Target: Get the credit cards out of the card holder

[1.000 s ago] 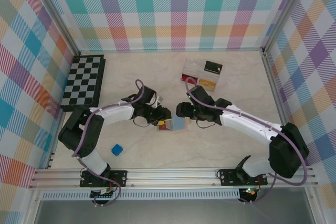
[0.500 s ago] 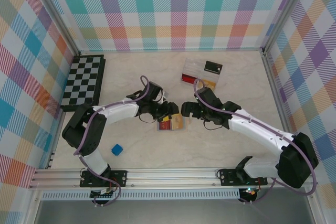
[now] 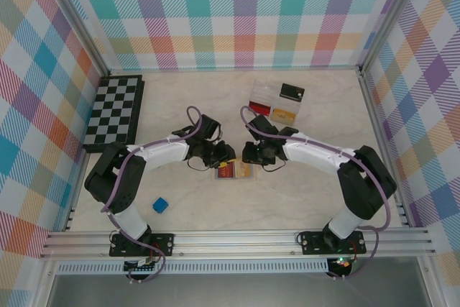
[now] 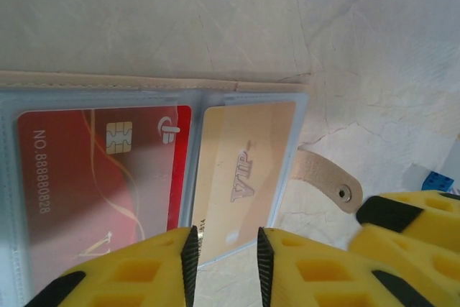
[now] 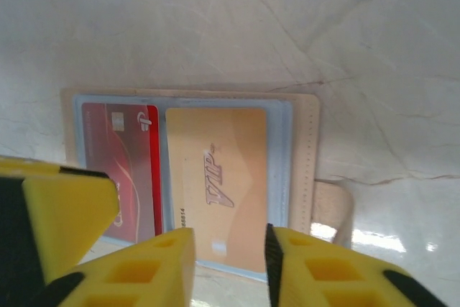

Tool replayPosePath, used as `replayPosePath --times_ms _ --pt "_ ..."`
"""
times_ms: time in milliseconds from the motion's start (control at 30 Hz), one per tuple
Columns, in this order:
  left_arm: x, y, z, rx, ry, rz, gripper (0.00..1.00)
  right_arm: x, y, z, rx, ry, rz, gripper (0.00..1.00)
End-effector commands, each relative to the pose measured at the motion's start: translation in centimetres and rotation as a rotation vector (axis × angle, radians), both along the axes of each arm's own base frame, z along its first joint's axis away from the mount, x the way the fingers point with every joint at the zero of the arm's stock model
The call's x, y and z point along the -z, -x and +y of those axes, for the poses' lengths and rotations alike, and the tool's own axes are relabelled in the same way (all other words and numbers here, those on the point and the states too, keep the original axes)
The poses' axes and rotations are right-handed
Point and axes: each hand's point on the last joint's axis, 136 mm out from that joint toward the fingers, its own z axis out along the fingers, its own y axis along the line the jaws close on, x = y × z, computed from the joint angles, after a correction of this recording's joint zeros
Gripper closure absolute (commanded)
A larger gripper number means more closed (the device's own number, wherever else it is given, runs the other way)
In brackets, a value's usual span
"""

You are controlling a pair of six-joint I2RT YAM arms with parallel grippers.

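Open card holder (image 3: 233, 171) lies just under left hand (image 3: 226, 154) and right hand (image 3: 248, 154).

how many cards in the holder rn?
2. A red chip card sits in one sleeve of the card holder; a gold VIP card in the sleeve beside it, nearer the strap. More may hide behind them.

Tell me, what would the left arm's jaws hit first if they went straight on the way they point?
Most likely the gold VIP card in the open card holder; its near edge lies right between the left jaws. Depth is hard to judge.
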Motion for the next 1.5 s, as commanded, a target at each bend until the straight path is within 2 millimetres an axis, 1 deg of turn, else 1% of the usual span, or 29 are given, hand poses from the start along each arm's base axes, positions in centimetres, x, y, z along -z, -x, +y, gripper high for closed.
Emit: replayPosePath --times_ms 0,67,167,367,533,633,800,1033,1233,1467 --pt "1.1 0.1 0.6 -0.028 -0.026 0.035 0.74 0.2 0.0 1.1 -0.004 -0.019 0.047 0.75" --pt "1.3 0.1 0.4 -0.028 -0.015 0.043 0.77 1.0 0.0 1.2 -0.002 -0.005 0.071 0.78" --pt "1.4 0.0 -0.1 -0.025 0.002 0.051 0.79 2.0 0.0 1.1 0.007 0.027 0.1 0.8" --pt "1.5 0.0 -0.7 -0.009 0.029 0.063 0.78 3.4 0.1 0.3 0.028 0.083 0.13 0.79" --pt "1.8 0.0 -1.1 0.006 0.044 0.076 0.77 4.4 0.3 0.3 0.026 0.095 0.158 0.79" --pt "2.1 -0.1 -1.0 0.007 0.027 0.078 0.77 5.1 0.6 0.3 0.022 0.102 0.178 0.8" --pt "2.8 0.1 -1.0 0.02 0.016 0.087 0.76 5.7 0.9 0.1 0.02 0.111 0.198 0.8" --pt "3.1 0.2 -1.0 0.036 0.014 0.088 0.74 6.1 1.1 -0.2 0.023 0.118 0.211 0.81" --pt "3.6 0.4 -1.0 0.052 0.016 0.092 0.75 6.5 1.2 -0.3 0.021 0.117 0.224 0.83" --pt "4.0 0.8 -1.1 0.058 0.058 0.105 0.76 7.2 1.5 -0.2 0.016 0.119 0.247 0.84"
